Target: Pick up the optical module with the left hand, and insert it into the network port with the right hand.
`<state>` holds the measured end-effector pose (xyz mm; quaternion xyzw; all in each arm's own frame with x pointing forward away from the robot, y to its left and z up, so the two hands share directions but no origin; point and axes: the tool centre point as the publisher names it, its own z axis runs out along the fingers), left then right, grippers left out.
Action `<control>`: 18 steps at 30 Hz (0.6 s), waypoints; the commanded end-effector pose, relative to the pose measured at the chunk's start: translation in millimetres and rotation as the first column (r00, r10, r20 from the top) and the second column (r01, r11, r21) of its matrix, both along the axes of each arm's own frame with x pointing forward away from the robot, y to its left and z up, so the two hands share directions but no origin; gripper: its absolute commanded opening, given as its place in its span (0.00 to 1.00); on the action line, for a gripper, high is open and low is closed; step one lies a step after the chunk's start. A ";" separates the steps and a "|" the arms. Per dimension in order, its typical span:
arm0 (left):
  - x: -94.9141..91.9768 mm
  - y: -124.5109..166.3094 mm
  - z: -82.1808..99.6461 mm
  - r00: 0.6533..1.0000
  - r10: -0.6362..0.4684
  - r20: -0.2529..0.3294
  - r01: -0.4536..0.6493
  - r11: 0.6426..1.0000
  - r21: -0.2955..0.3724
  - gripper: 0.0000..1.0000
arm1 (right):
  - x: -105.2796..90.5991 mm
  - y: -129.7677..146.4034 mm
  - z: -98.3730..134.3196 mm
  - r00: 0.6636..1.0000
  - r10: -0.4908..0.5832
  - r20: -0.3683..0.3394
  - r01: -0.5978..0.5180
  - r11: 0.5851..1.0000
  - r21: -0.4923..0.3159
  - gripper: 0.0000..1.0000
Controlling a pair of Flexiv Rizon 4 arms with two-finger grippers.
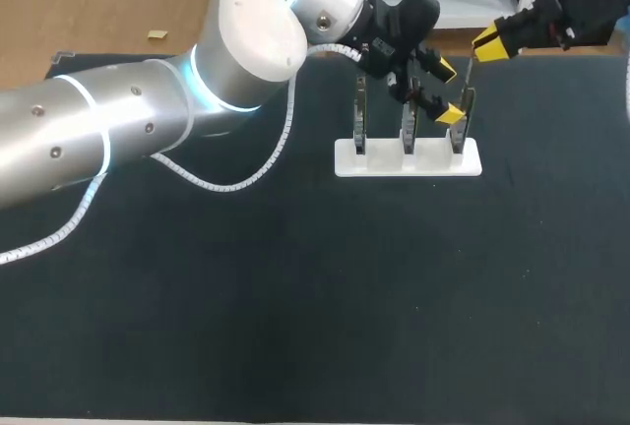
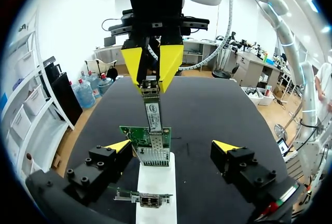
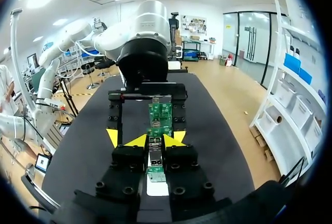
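Observation:
The optical module (image 2: 152, 107), a slim silver bar, is held upright with its lower end at the network port (image 2: 154, 154). The port is a metal cage on a green card (image 2: 136, 136), the end one on a white stand (image 1: 409, 159). My right gripper (image 2: 151, 81) reaches in from the far side and is shut on the module's upper end. In the right wrist view its yellow tips pinch the module (image 3: 154, 156), with the green card (image 3: 161, 116) just ahead. My left gripper (image 1: 448, 91) stands open astride that card, and its fingertips (image 2: 118, 145) touch nothing.
Two more cards (image 1: 360, 115) stand upright in the other slots of the stand. One of them (image 2: 142, 198) sits closer to my left wrist. My left arm (image 1: 148, 120) and its white cable cross the table's back left. The black mat (image 1: 315, 297) spreads out in front.

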<state>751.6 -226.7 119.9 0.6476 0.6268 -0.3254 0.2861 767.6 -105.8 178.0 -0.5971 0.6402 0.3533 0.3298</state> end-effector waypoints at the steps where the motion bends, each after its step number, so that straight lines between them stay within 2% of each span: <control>1: 2.2 -1.0 0.8 1.000 -0.003 -0.004 0.003 1.000 0.006 1.00 | -4.0 -0.1 -0.9 1.000 -0.008 0.003 0.008 1.000 -0.005 0.00; 18: 2.2 -1.0 0.8 1.000 -0.003 -0.004 0.003 1.000 0.006 1.00 | -3.2 0.3 -3.4 1.000 -0.009 -0.007 0.009 1.000 0.001 0.00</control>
